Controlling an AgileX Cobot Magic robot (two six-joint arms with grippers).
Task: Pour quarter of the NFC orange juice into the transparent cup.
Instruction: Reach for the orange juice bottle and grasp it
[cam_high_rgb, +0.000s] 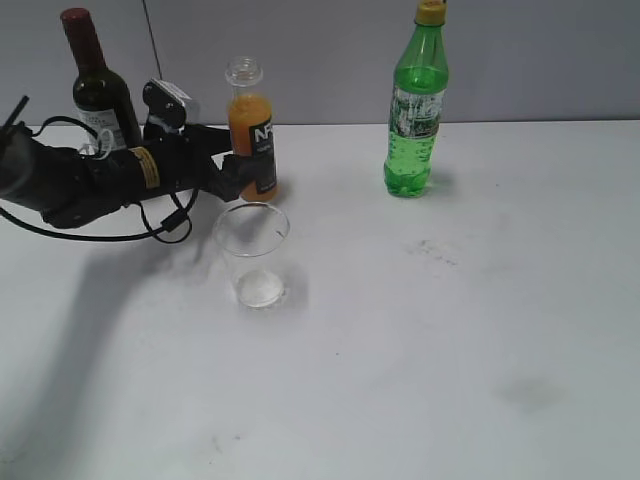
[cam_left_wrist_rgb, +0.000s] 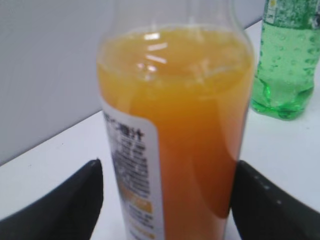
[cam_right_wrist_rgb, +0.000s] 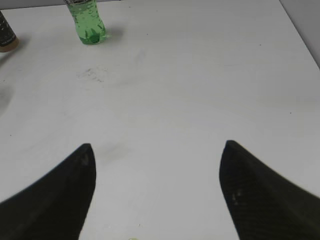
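Orange juice is filling the NFC orange juice (cam_high_rgb: 252, 130) bottle nearly to its shoulder, and it is standing upright and uncapped between the fingers of the left gripper (cam_left_wrist_rgb: 167, 200), which are sitting close on either side of it; whether they are actually pressing it I cannot tell. Just in front of that gripper the transparent cup (cam_high_rgb: 253, 255) is standing empty on the white table (cam_high_rgb: 450, 330). Well off to its right the green soda bottle (cam_high_rgb: 415, 110) is standing. The right gripper (cam_right_wrist_rgb: 157, 165) is hanging spread apart over bare table.

The transparent cup (cam_high_rgb: 253, 256) stands just in front of the NFC orange juice (cam_high_rgb: 252, 130); the wine bottle (cam_high_rgb: 100, 90) stands well off to its left, while rightward the table (cam_high_rgb: 450, 330) lies open up to the green soda bottle (cam_high_rgb: 416, 110).
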